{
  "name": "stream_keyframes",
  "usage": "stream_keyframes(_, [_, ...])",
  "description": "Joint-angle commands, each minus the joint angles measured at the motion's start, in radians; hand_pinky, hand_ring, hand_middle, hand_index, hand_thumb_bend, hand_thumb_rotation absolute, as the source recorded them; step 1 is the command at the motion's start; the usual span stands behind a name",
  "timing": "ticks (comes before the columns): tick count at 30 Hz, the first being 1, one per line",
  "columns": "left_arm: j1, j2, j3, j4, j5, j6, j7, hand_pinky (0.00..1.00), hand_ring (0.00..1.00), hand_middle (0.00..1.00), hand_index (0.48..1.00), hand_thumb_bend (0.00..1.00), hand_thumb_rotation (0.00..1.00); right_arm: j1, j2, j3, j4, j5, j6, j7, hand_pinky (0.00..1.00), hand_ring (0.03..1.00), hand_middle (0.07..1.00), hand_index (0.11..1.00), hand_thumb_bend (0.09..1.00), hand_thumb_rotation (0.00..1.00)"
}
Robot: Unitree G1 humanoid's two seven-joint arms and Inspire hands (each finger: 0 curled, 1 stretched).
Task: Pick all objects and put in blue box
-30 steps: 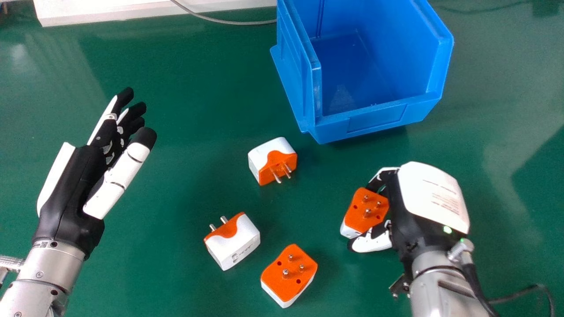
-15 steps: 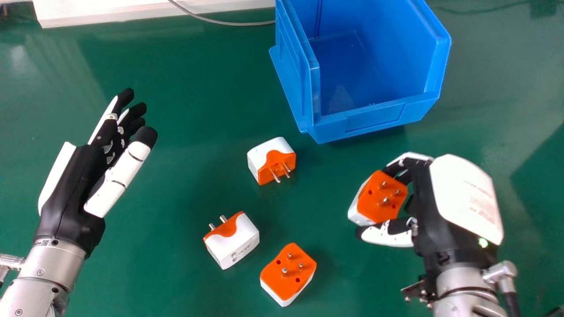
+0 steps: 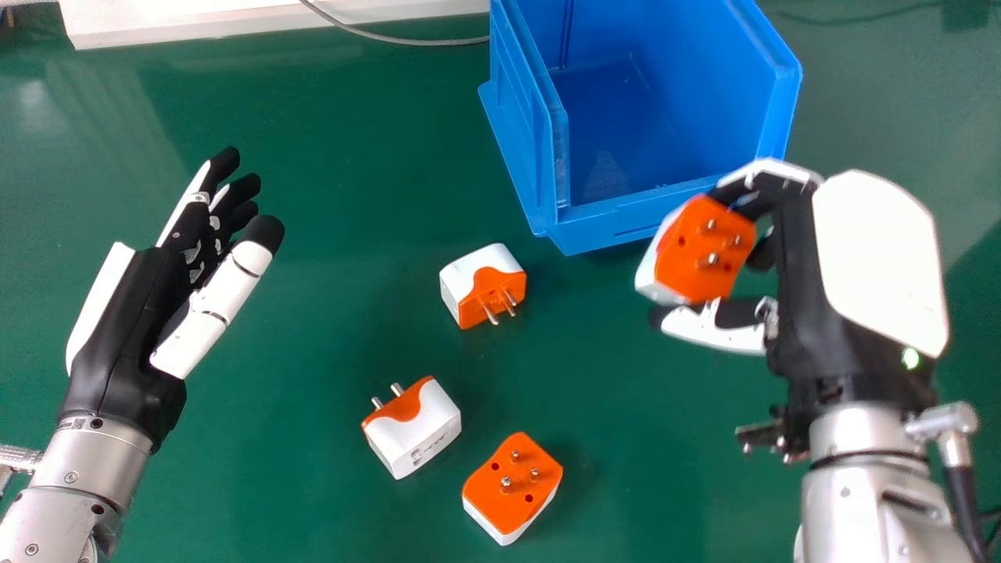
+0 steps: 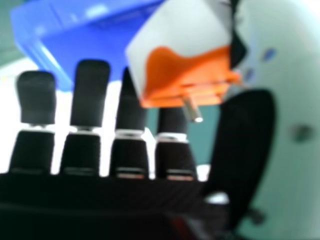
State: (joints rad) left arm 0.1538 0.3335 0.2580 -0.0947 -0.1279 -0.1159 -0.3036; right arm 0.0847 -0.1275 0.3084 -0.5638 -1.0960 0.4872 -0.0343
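A plug adapter (image 3: pixel 702 252) is pinched above the bench (image 3: pixel 313 313) in the right robot hand (image 3: pixel 813 274), near the blue box (image 3: pixel 610 223); the left robot hand (image 3: pixel 137 320) is open. Delivery's the step: next, it must be carried in and released.

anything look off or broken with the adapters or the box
Nothing stands out. The three loose adapters have pins pointing different ways, but no damage shows; the blue box stands upright, and the right hand holds another adapter.
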Motion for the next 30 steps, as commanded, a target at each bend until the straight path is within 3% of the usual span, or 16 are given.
stream_keyframes(1, [0.004,0.008,0.003,-0.023,0.0,-0.007,0.001,0.92,0.95,0.95,0.969,0.57,0.73,-0.062,-0.008,-0.031,-0.008,-0.017,-0.019,0.009,0.32,0.435,0.535,0.517,0.491,0.0])
stream_keyframes(16, [0.014,0.012,0.004,-0.034,0.001,-0.005,-0.001,0.91,0.95,0.95,0.968,0.56,0.73,-0.428,-0.067,-0.142,0.25,0.076,-0.056,0.055,0.32,0.438,0.538,0.506,0.492,0.0])
stream_keyframes(30, [0.012,0.013,0.003,-0.033,0.004,-0.001,-0.001,0.91,0.95,0.95,0.968,0.56,0.72,-0.874,-0.118,-0.083,0.829,0.123,-0.071,-0.001,0.3,0.427,0.539,0.53,0.487,0.0])
